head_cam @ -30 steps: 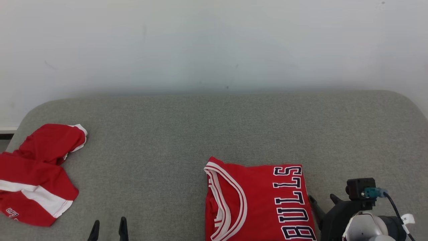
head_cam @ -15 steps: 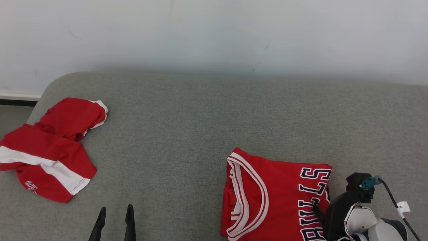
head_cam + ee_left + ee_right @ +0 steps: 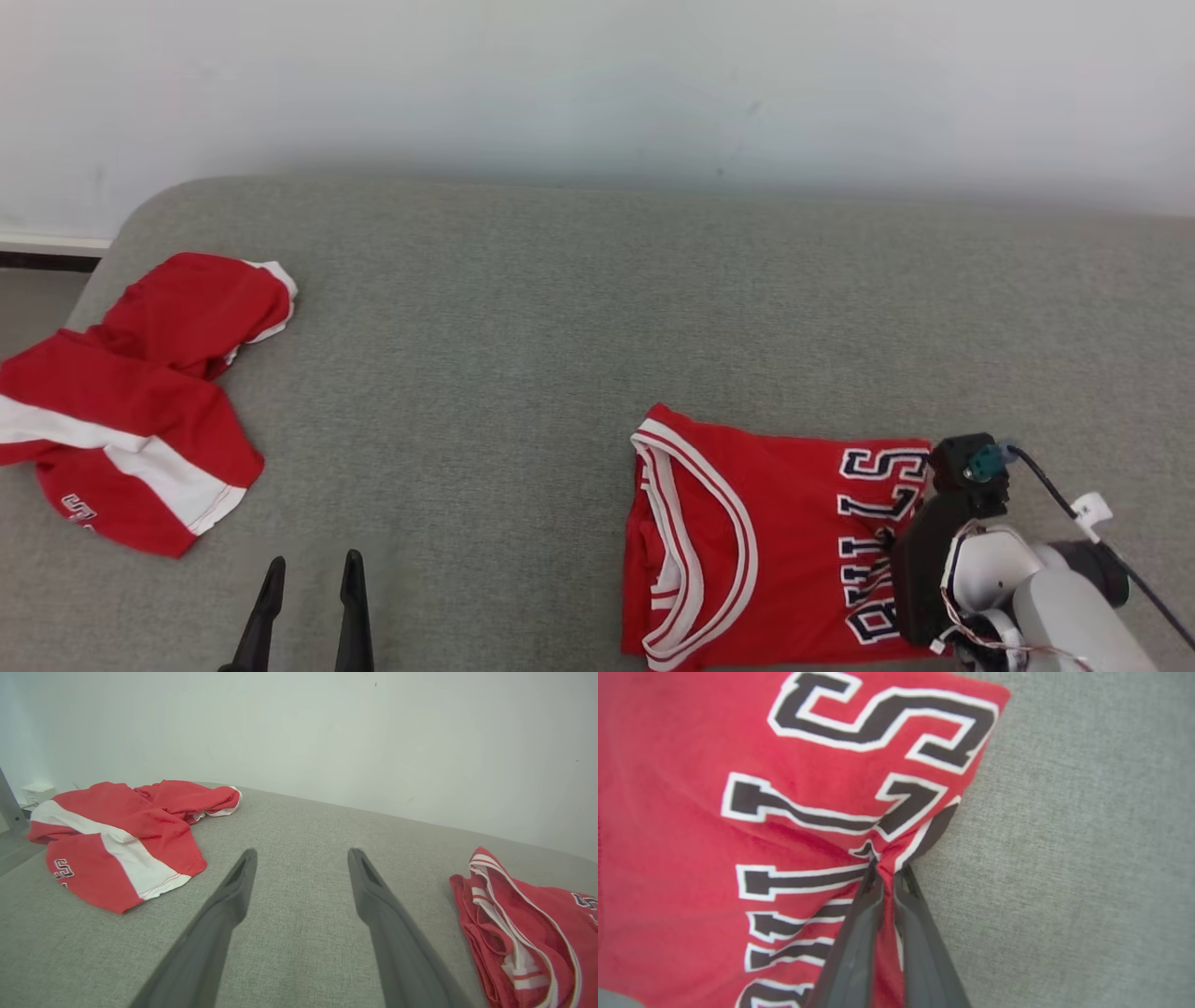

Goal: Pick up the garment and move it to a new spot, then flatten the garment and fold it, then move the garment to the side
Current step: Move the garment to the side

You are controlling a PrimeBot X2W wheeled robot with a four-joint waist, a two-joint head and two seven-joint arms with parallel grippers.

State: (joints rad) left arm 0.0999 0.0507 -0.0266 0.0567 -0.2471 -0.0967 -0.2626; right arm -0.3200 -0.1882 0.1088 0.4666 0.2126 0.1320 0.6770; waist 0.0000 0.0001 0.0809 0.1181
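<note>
Red jersey [image 3: 682,826] edge bunched up, pinched inside the right gripper [image 3: 886,873]

I see a grey upholstered surface [image 3: 523,327] with rounded far corners. A folded red jersey [image 3: 747,541] lies near its front edge, right of middle. A crumpled red-and-white garment [image 3: 140,411] sits at its left edge.

I count two red garments on the one grey cushion [image 3: 523,308]: a folded jersey [image 3: 747,523] at about four o'clock in the head view, and a crumpled heap [image 3: 140,411] at nine, which looks like a single piece, though I can't be sure from here. Two grippers: the left gripper [image 3: 302,850] at seven, the right gripper [image 3: 887,870] at four. Two dark fingers [image 3: 219,924] on each, four in all.
</note>
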